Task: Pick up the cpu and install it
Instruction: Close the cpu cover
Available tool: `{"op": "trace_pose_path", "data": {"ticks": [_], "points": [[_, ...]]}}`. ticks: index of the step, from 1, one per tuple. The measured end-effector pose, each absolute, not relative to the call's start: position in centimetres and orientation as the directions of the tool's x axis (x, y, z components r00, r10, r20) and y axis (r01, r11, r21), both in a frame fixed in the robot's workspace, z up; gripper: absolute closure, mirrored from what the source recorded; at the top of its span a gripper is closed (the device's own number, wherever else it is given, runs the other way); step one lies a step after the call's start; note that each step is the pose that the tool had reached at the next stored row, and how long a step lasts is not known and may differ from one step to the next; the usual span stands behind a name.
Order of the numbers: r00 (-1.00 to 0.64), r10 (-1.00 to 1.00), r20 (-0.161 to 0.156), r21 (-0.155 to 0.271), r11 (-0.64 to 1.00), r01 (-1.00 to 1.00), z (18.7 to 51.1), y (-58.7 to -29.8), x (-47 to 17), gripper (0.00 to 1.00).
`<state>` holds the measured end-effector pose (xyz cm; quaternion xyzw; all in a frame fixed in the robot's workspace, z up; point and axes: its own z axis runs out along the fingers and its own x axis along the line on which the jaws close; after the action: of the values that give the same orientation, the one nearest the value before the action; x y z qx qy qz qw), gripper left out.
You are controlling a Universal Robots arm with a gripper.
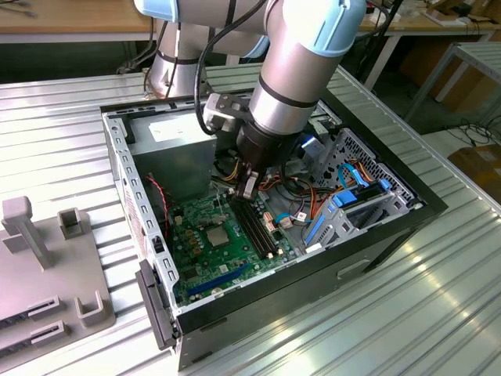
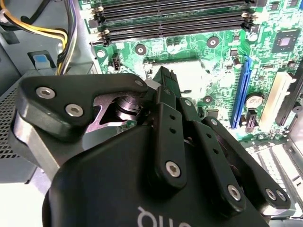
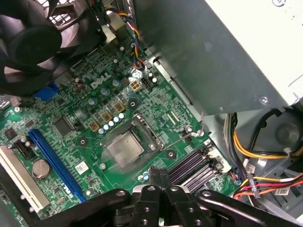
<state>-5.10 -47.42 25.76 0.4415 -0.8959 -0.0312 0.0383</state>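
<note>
**One chip seated, gripper above**

One cpu (image 3: 125,147) lies flat inside its socket frame (image 3: 134,142) on the green motherboard (image 3: 80,127). Above it, apart, hangs the gripper (image 3: 159,174), fingers pressed together and holding nothing, between memory slots (image 3: 191,166) and the case wall (image 1: 119,168).

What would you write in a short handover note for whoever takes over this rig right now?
Gripper: fingers closed together, nothing visible between them, hovering inside the open computer case above the green board.
Cpu: lying flat in its socket on the board, apart from the gripper.
Done: chip appears placed in the socket.
Left: whether the socket is latched cannot be told.
</note>
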Motion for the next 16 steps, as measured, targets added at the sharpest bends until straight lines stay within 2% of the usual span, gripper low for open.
{"op": "trace_pose_path", "data": {"ticks": [16], "points": [[-0.607,-0.794,0.041,0.09,0.608,-0.789,25.8,-46.2,-5.0,0.89]]}}
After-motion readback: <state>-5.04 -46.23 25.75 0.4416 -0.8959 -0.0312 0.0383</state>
